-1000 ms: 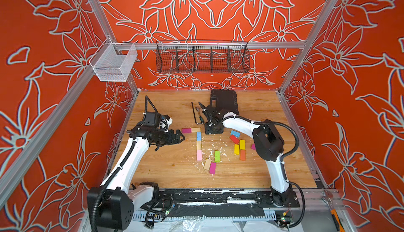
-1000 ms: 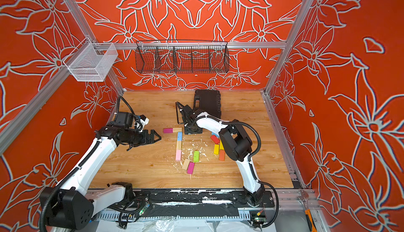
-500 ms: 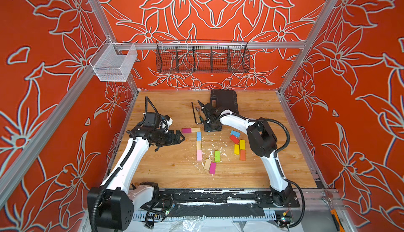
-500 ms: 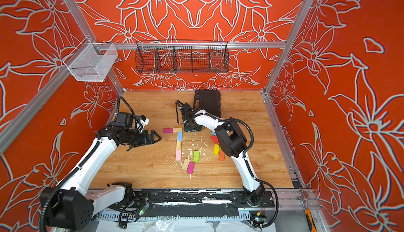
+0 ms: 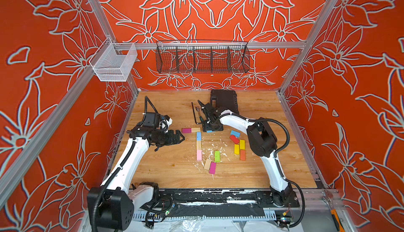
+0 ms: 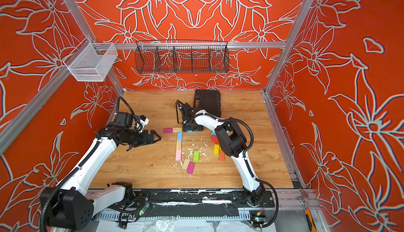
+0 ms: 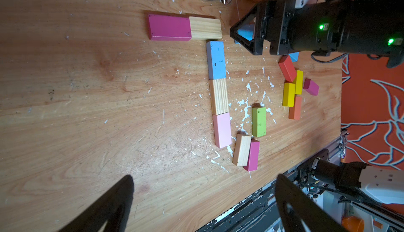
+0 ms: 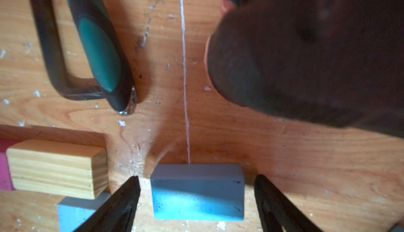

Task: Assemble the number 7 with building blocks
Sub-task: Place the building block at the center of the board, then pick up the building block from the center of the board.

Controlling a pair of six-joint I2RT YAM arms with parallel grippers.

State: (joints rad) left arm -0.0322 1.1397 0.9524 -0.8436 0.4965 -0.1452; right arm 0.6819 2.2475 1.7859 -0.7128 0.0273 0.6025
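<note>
The number 7 lies flat in both top views: a magenta block (image 5: 186, 130) and a plain wood block (image 5: 195, 129) across, then blue (image 5: 198, 136), wood (image 5: 198, 145) and pink (image 5: 199, 155) blocks down. My right gripper (image 5: 211, 129) stands over the end of the top bar. In the right wrist view it (image 8: 196, 178) is open around a blue block (image 8: 196, 192) that lies on the table, with a gap on each side. My left gripper (image 5: 180, 137) hangs open and empty, left of the figure. Its fingers (image 7: 122, 193) frame bare table.
Loose building blocks lie right of the figure: green (image 5: 216, 156), wood (image 5: 207, 163), magenta (image 5: 212, 168), blue (image 5: 235, 133), red (image 5: 234, 139), yellow (image 5: 236, 149), orange (image 5: 242, 155). A hex key (image 5: 194, 116), a green-handled tool (image 8: 98, 51) and a black case (image 5: 224, 100) lie behind. White flakes litter the wood.
My right gripper's jaws have spread apart from the blue block while staying in place. The right arm's elbow shifted slightly. The left arm has not moved.
</note>
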